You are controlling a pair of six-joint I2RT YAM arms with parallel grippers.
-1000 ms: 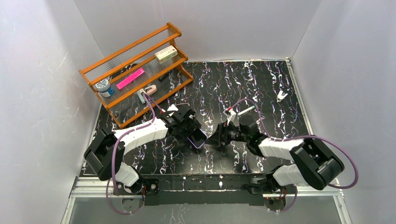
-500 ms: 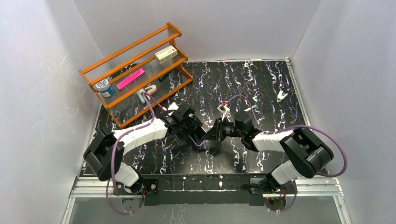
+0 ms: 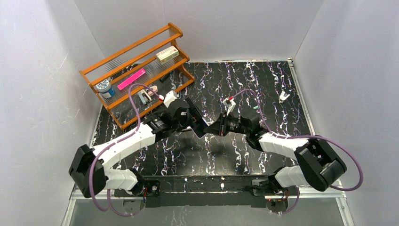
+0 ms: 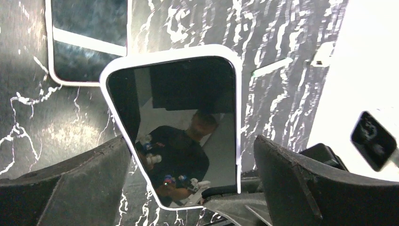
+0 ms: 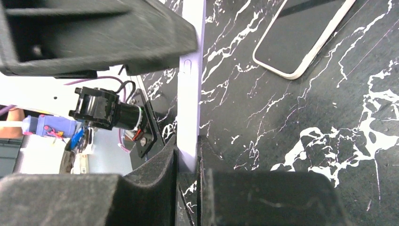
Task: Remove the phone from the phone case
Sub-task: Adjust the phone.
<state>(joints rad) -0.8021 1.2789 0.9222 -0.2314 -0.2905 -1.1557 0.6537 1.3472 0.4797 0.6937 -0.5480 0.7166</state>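
The phone [image 4: 174, 127] has a glossy black screen inside a pale lavender-white case rim and hangs tilted above the table. In the right wrist view its thin pale edge [image 5: 190, 94] runs straight up from my right gripper [image 5: 188, 146], which is shut on that edge. The right gripper's fingers [image 4: 240, 200] pinch the phone's lower corner. My left gripper [image 4: 190, 141] stands wide open, one finger on each side of the phone, with a gap on the right side. From above, the left gripper [image 3: 192, 117] and right gripper [image 3: 217, 128] meet at the phone [image 3: 201, 124] mid-table.
A second flat dark slab with a white rim [image 4: 87, 40] lies on the marble table [image 3: 263, 84]; it also shows as a slab [image 5: 301, 35] beyond the held phone. A wooden rack [image 3: 136, 70] with small items stands back left. A small white clip [image 3: 283, 97] lies far right.
My right gripper has closed on the phone's edge. My left gripper has opened wide off the phone. Both grippers and the phone have shifted farther from the near edge.
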